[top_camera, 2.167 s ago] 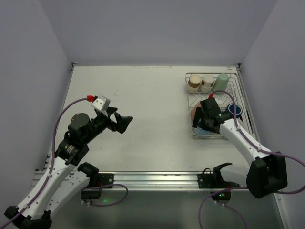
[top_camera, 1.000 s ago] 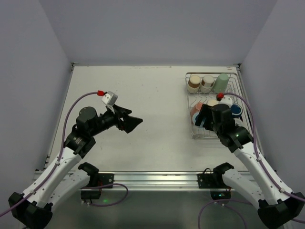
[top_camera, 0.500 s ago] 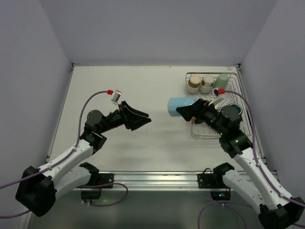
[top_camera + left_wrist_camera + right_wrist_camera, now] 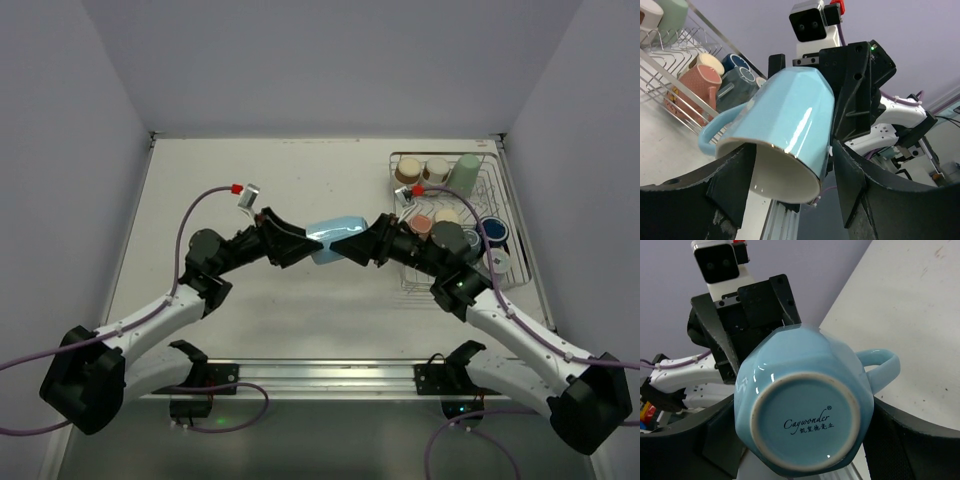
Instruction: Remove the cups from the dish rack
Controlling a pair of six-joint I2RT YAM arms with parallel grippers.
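A light blue cup (image 4: 335,240) hangs on its side above the middle of the table, held from one end. My right gripper (image 4: 357,246) is shut on its base end (image 4: 805,415). My left gripper (image 4: 306,244) is closing on its rim end, one finger on each side of the mouth (image 4: 785,115). The cup's handle (image 4: 881,365) sticks out sideways. At the right stands the dish rack (image 4: 505,200), with several cups in it: a pink one (image 4: 420,226), a pale green one (image 4: 465,172) and a dark blue one (image 4: 492,232).
The left wrist view shows the rack's wire bars (image 4: 670,85) with a pink cup (image 4: 697,90) and a grey-teal cup (image 4: 737,85) behind the held cup. The enclosure's walls close in the table on three sides. A metal rail (image 4: 330,375) runs along the near edge.
The right gripper has carried the light blue cup leftward from the rack to the table's middle. The left arm has reached right to meet it and its fingers have come in around the rim.
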